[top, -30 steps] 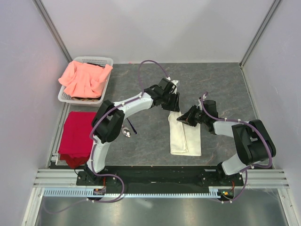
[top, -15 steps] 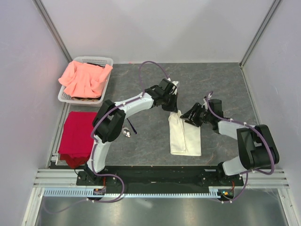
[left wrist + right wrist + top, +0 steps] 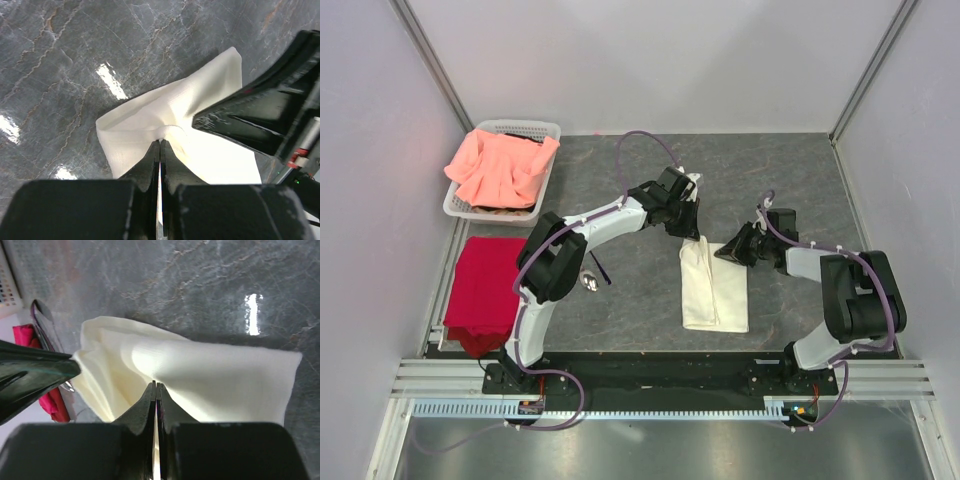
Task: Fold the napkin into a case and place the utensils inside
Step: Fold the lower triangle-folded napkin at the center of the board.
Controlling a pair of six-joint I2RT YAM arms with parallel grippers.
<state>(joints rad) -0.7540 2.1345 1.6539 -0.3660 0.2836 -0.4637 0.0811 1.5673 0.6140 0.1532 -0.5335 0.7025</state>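
1. At the near edge of the grey counter (image 3: 640,300), two robot arms are bolted side by side. The left arm (image 3: 555,265) stretches away and to the right. The right arm (image 3: 850,290) bends back toward the left.
2. A red cloth (image 3: 480,285) lies folded on the near left of the counter.
3. The utensils (image 3: 590,277) lie on the counter just beside the left arm's elbow, between the red cloth and the napkin and touching neither. A shiny silver spoon bowl and a thin dark handle can be made out.
4. The napkin (image 3: 713,295) is plain cream-white and folded into a rectangle a little longer than it is wide. It lies in the middle of the counter, running from near to far, and its near end rests flat.
5. At the napkin's far end, only the left jaws grip the cloth.
   - The left jaws are pressed together on a raised pinch of cloth at the far left corner.
   - The right jaws are shut and empty over the middle of the far end.
   - The two sets face each other, close together, across the lifted far end.
6. At the far left stands a white basket (image 3: 523,125) with a salmon-pink cloth (image 3: 500,165) heaped in it.
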